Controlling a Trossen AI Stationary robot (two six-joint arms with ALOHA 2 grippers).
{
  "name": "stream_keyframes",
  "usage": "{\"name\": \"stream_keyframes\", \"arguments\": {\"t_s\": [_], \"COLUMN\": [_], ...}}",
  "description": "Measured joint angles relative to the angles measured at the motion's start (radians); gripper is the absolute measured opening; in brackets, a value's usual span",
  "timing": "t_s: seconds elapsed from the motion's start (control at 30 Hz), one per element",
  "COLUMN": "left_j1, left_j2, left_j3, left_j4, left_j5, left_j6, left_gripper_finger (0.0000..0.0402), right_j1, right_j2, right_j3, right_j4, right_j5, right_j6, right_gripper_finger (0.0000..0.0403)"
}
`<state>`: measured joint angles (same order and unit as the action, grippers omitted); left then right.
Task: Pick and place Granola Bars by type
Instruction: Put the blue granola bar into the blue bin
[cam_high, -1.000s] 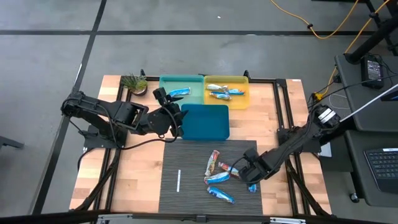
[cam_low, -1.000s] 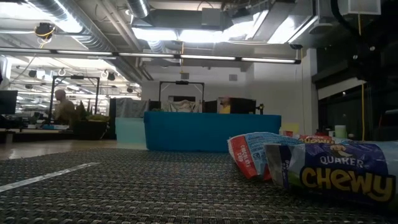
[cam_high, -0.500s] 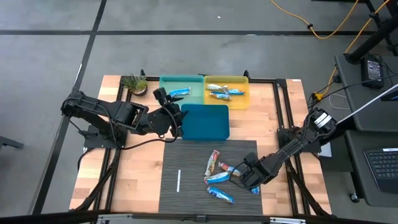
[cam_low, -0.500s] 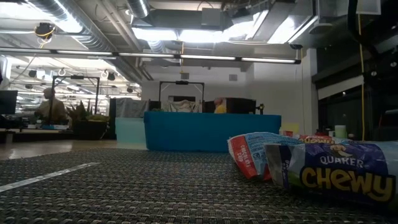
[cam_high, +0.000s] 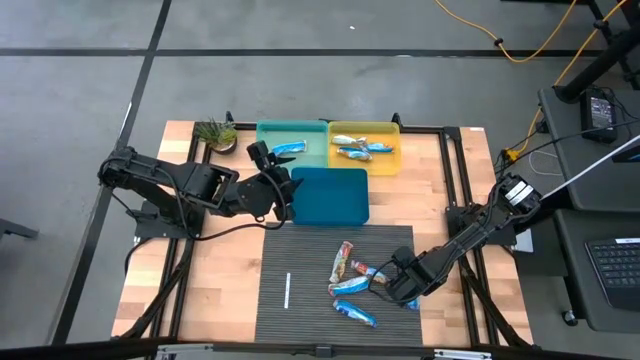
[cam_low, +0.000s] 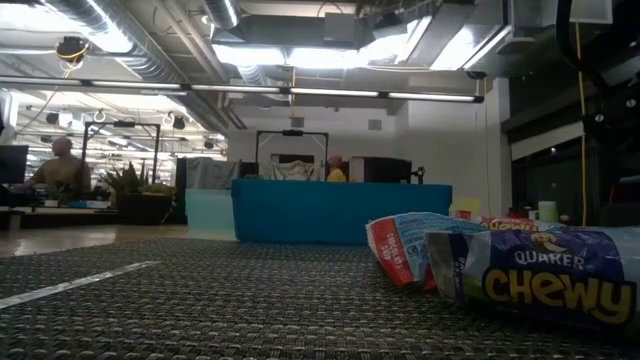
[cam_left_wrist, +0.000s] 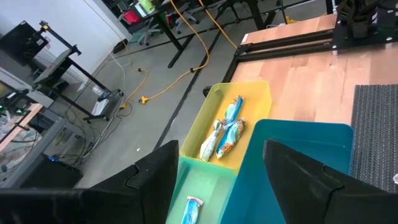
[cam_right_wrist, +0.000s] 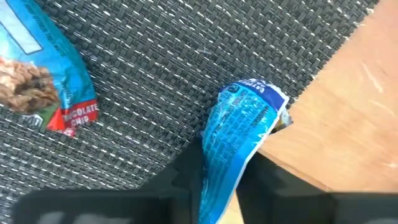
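Observation:
Several granola bars lie flat on the dark mat (cam_high: 330, 300): a multicoloured one (cam_high: 343, 258), a red-ended one (cam_high: 366, 270) and two blue ones (cam_high: 350, 287) (cam_high: 356, 314). My right gripper (cam_high: 402, 292) is low at the mat's right edge, shut on another blue bar (cam_right_wrist: 239, 134). My left gripper (cam_high: 278, 190) is open and holds nothing; it hangs over the left end of the dark teal tray (cam_high: 330, 195). One blue bar (cam_high: 288, 148) lies in the green tray (cam_high: 290, 140), and a few bars (cam_high: 358, 147) lie in the yellow tray (cam_high: 392, 160). My right gripper pinches the blue bar between its two fingers (cam_right_wrist: 186, 177), at the bar's end nearest the wrist (cam_right_wrist: 214, 180). The fingers point almost straight down, and the arm slants in from the table's right side. The bar's other end (cam_right_wrist: 258, 93) rests where the mat meets the bare wood.
A thin white stick (cam_high: 287, 290) lies on the mat's left part. A small plant (cam_high: 215, 133) stands at the far left corner. In the low view the bars (cam_low: 560, 275) fill the right foreground and the teal tray (cam_low: 340, 210) stands behind. People show far off in the room.
My right gripper has gone a little toward the table's near edge and down, closer to the blue bar at the mat's right edge. My left arm has kept still.

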<state>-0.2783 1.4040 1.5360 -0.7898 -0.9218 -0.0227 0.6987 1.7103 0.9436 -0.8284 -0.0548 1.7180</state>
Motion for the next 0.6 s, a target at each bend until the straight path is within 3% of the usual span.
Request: {"name": "stream_keyframes", "arguments": {"t_s": [0.13,0.37,0.6], "left_j1": [0.0,0.0,0.0], "left_j2": [0.0,0.0,0.0], "left_j3": [0.0,0.0,0.0], "left_j4": [0.0,0.0,0.0], "left_j5": [0.0,0.0,0.0], "left_j6": [0.001,0.009,0.01], "left_gripper_finger": [0.0228,0.0228,0.0228], "right_j1": [0.0,0.0,0.0], "right_j2": [0.0,-0.028,-0.098], "right_j3": [0.0,0.018,0.077], "right_j4": [-0.001,-0.029,-0.162], "right_j5": [-0.001,-0.026,0.004], "right_j6": [-0.002,-0.017,-0.021], "right_gripper_finger": [0.0059,0.0063,0.0053]}}
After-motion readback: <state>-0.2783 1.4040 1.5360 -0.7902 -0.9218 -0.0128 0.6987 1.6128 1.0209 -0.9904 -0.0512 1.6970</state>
